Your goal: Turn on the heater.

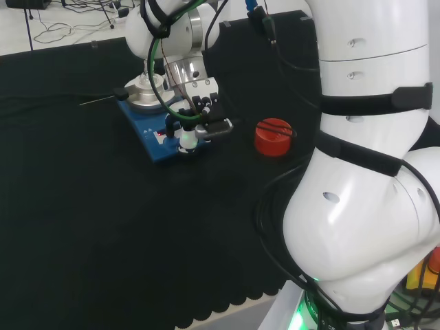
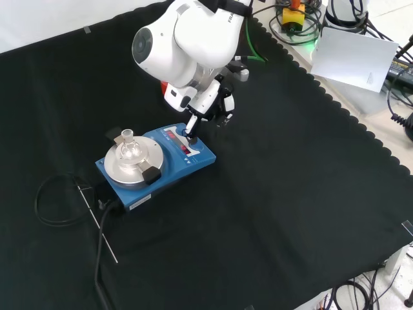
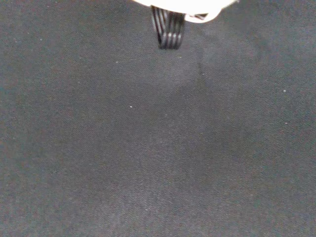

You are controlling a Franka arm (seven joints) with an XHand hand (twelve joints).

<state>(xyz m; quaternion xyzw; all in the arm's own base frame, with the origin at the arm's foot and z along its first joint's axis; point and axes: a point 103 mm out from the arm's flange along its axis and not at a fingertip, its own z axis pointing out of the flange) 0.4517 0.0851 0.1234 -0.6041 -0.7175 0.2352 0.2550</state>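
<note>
Black cloth (image 3: 158,148) lies closest to the wrist cam, w/ bare fabric under the palm. Hand (image 2: 205,103) hovers over the front panel of the flat blue heater w/ round metal plate (image 2: 155,165); one finger (image 2: 191,127) points down onto the panel by the red display, others look curled back & hold nothing. Small clear glass flask (image 2: 128,150) sits on the plate, beyond the fingertip. Red ribbed ring stand (image 1: 273,137) is beside the hand. Judging: press underway; can't tell if heater's on yet
</note>
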